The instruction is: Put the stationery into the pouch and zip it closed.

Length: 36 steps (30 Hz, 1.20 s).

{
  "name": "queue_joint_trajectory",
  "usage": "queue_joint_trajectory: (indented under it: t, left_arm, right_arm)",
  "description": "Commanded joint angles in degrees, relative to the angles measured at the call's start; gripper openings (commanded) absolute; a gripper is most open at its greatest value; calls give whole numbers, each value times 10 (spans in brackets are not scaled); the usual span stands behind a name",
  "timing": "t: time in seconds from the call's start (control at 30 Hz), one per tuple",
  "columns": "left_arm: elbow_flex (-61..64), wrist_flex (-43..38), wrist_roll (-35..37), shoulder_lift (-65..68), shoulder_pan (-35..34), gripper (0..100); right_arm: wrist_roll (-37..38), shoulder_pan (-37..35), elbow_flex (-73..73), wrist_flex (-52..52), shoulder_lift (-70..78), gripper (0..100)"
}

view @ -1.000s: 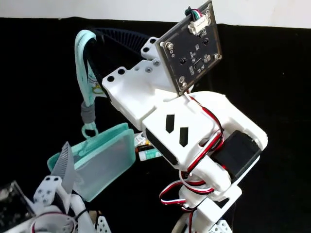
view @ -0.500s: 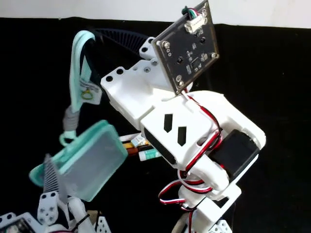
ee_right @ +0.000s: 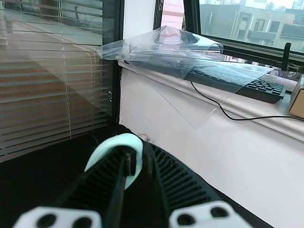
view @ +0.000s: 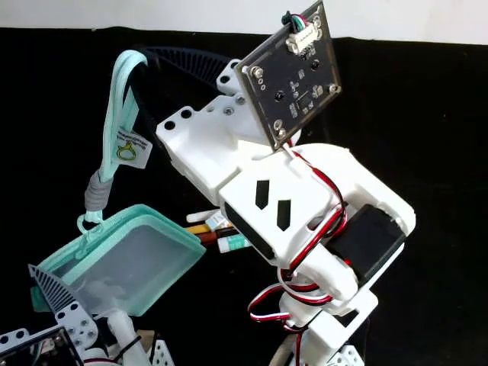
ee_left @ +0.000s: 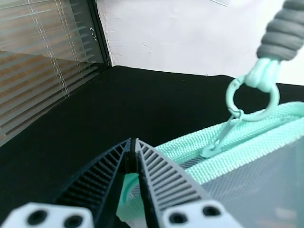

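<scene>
Your left claw (ee_left: 132, 142) is pinched shut, tips meeting, on the left corner of the mint-green translucent zip pouch (view: 130, 263). A sliver of mint fabric sits between its black ribbed fingers (ee_left: 161, 175). In the high view that claw is cut off by the frame just below the pouch's left corner. The pouch shows its clear face upward. You cannot tell whether it rests on the cloth or hangs. On the pouch's upper edge, a mint ring (ee_left: 251, 92) joins the zip pull to a grey ribbed sleeve (view: 97, 191). From the sleeve a mint-green webbing strap (view: 118, 107) with a small white tag (view: 131, 149) rises well above the pouch. Your right claw (ee_right: 135, 154) is clamped on the strap's top loop. The views do not make clear whether the zip stands open or closed. Just beside the pouch's right edge lie the slim pens and markers (view: 216, 231), outside it. Their far ends are hidden under the white right arm (view: 305, 206), so their number is unclear. Right of the pouch, past that arm, the black table cloth (view: 435, 137) runs open to the white wall strip (view: 152, 14) behind.
</scene>
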Motion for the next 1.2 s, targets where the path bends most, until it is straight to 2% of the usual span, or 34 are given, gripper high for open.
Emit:
queue_joint_trajectory:
  t: [0.0,0.23,0.4,0.6,0.67,0.87,1.07,1.17]
  left_arm:
    - [29,12,-9,0,-2,7]
    - [-95,-7,-10,20,-4,7]
    - [-175,-61,-10,117,-4,7]
    - [-222,-119,-9,232,-3,11]
    - [-233,-117,-9,258,-3,40]
    - [-237,-108,-4,296,-3,222]
    - [-234,-105,61,298,-3,229]
    - [-234,-120,62,298,-3,232]
  right_arm:
    - [-4,7,-7,0,-1,15]
    - [-5,47,-14,-3,-5,15]
    - [-37,90,-14,-5,-6,15]
    - [-41,98,-30,-36,-3,15]
    - [-41,97,-36,-36,-3,15]
    - [-44,95,-35,-33,-3,15]
    - [-45,95,-35,-32,-3,15]
    - [-45,95,-34,-32,-3,15]
